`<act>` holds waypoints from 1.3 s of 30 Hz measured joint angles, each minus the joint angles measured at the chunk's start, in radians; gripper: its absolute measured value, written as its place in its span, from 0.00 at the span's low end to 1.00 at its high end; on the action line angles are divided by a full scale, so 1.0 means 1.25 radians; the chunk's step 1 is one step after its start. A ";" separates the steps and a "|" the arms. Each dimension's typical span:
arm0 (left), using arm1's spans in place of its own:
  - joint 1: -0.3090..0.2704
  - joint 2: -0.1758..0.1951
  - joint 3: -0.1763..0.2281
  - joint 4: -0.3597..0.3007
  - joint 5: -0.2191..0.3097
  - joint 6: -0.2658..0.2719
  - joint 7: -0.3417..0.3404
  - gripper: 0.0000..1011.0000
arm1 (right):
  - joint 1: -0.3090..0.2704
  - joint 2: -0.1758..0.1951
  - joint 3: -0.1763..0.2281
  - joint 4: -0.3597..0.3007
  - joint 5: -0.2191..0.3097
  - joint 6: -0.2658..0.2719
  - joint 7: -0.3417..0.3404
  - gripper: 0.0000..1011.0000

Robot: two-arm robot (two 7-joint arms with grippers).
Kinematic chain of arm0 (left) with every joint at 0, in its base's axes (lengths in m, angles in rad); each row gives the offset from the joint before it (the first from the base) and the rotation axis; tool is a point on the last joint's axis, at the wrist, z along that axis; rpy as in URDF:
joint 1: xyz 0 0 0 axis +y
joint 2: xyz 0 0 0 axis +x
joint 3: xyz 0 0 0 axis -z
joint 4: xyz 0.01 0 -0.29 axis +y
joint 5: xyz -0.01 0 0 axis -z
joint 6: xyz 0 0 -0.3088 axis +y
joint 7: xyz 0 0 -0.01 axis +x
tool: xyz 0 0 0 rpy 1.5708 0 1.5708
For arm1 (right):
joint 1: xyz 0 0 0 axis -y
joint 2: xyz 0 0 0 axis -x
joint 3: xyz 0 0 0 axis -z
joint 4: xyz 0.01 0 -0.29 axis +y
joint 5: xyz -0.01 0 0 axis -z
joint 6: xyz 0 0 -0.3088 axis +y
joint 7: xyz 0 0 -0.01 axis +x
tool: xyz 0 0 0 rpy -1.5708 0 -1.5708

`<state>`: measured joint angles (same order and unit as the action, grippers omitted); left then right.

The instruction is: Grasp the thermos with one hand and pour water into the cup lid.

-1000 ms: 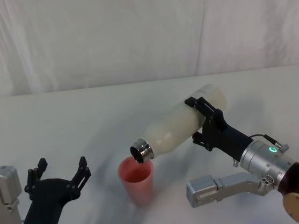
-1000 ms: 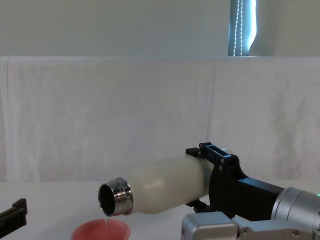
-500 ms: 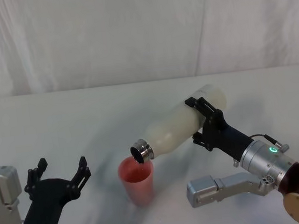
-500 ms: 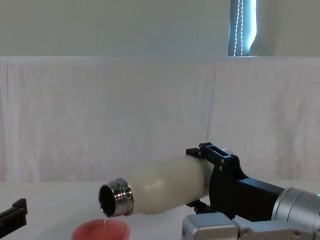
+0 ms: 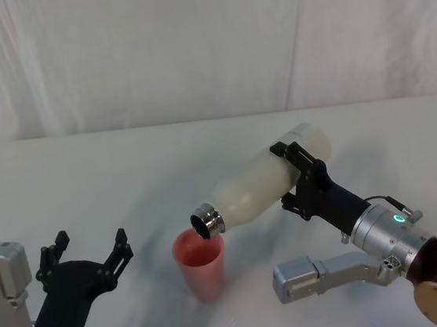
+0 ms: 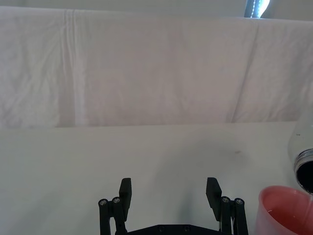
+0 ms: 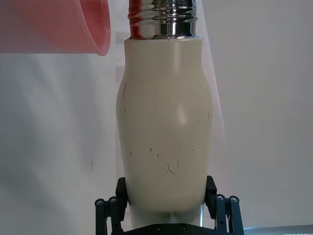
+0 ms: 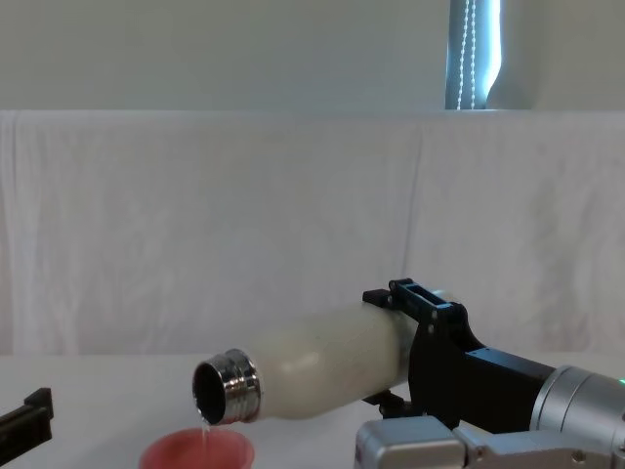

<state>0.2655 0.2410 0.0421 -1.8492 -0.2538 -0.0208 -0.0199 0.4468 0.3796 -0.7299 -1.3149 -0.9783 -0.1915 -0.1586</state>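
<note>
Head view: right gripper [image 5: 297, 176] is clamped on the lower body of the thermos [image 5: 262, 186], which lies tilted neck-down, chrome mouth just over the rim of the cup lid [image 5: 200, 262]. Compared w/ the frames 1.0 s and 0.5 s back, no visible shift in tilt, grip point or cup position; the pour attitude is being held, not advanced. Left gripper [image 5: 87, 255] sits low at the robot's left, near the cup lid but apart from it, fingers spread, holding nothing, unchanged. Left wrist view: left gripper [image 6: 169, 193] jaws stand wide apart over the bare table [image 6: 122, 152]; cup lid [image 6: 288, 210] and the thermos [image 6: 304, 147] mouth appear at the frame edge, mouth directly above the rim. Right wrist view: right gripper [image 7: 166, 208] fingers press both flanks of the thermos [image 7: 166, 127] base; neck points toward the cup lid [image 7: 54, 24]. Chest view: a thin stream drops from the thermos [image 8: 312, 366] mouth into the cup lid [image 8: 195, 454], approx. as in both earlier frames; right gripper [image 8: 430, 342] wraps the bottle's rear. Judgement: steady-state pouring, flow small; task is mid-pour. Fill level can't be read, so whether more tilt is req'd cannot be told.
</note>
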 joint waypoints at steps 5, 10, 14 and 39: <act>0.000 0.000 0.000 0.000 0.000 0.000 0.000 0.99 | 0.001 0.000 -0.001 0.000 -0.001 0.000 0.000 0.94; 0.000 0.000 0.000 0.000 0.000 0.000 0.000 0.99 | 0.001 -0.001 -0.001 0.000 -0.002 0.000 0.000 0.94; 0.000 0.000 0.000 0.000 0.000 0.000 0.000 0.99 | 0.001 -0.001 -0.002 0.000 -0.002 0.001 -0.001 0.94; 0.000 0.000 0.000 0.000 0.000 0.000 0.000 0.99 | 0.002 0.002 -0.002 -0.003 -0.004 0.001 -0.001 0.94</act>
<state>0.2655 0.2409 0.0421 -1.8492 -0.2538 -0.0208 -0.0199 0.4498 0.3823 -0.7323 -1.3183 -0.9831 -0.1906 -0.1596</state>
